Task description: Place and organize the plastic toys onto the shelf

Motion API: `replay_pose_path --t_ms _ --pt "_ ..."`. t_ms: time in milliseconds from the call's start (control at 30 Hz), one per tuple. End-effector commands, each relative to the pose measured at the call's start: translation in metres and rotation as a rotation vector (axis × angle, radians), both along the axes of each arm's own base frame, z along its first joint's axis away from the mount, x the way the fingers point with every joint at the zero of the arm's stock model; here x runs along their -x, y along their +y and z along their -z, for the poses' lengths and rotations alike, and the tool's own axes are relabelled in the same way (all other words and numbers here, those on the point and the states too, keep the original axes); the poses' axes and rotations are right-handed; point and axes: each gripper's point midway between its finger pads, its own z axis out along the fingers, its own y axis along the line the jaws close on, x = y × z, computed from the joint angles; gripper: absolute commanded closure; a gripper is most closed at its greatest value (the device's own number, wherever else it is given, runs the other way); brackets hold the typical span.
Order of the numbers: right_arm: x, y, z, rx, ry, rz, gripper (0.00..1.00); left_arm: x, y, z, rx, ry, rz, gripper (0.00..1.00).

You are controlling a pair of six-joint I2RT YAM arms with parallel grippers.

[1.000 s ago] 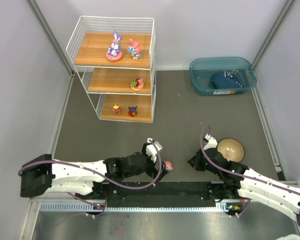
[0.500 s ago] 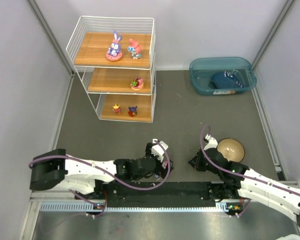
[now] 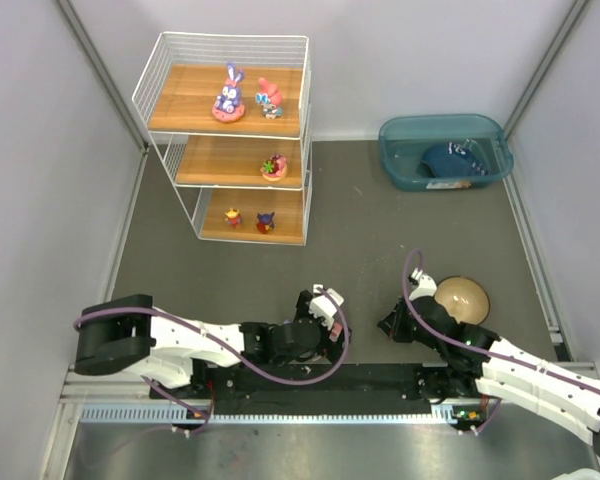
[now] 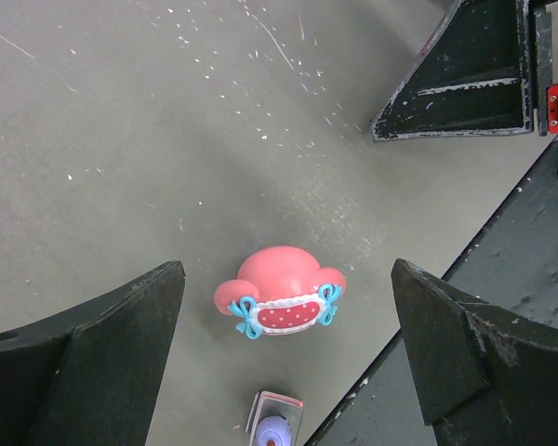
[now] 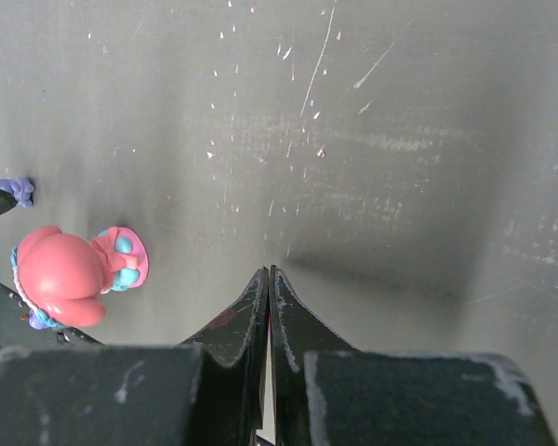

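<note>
As viewed from the left wrist, noted pink-red figurine [image 4: 277, 295] upright on grey table [image 3: 360, 220] by its near edge, crown up, wider bow-trimmed axis running finger to finger. Recorded left gripper [image 4: 286, 271] spread wide astride it, not touching. Recorded right gripper [image 5: 268, 274] pinched shut nearby.

Coral-pink, blue-trimmed figurine [image 4: 281, 279]; grey table [image 4: 121, 139]
</note>
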Motion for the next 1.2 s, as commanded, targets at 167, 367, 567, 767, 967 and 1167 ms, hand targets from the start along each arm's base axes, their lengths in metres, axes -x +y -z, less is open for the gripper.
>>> replay_pose_path --t_ms 167,367,567,767,967,1167 --pt "-0.007 0.002 -0.013 -0.022 -0.028 0.015 1.00 -0.002 -0.017 -0.009 0.058 -0.002 -0.012 0.01" --pt "-0.007 0.002 -0.012 -0.023 -0.025 0.016 1.00 -0.002 -0.016 -0.004 0.055 0.001 -0.015 0.03" --pt "-0.006 0.002 -0.011 -0.022 -0.022 0.016 1.00 0.000 -0.018 0.000 0.041 0.016 -0.016 0.06" --pt "-0.006 0.002 -0.012 -0.021 -0.022 0.015 1.00 0.000 -0.018 0.006 0.028 0.023 -0.011 0.09" --pt "-0.006 0.002 -0.010 -0.018 -0.019 0.015 1.00 0.002 -0.019 0.008 0.021 0.027 -0.007 0.14" --pt "-0.006 0.002 -0.010 -0.015 -0.017 0.015 1.00 0.002 -0.020 0.011 0.014 0.030 -0.003 0.17"
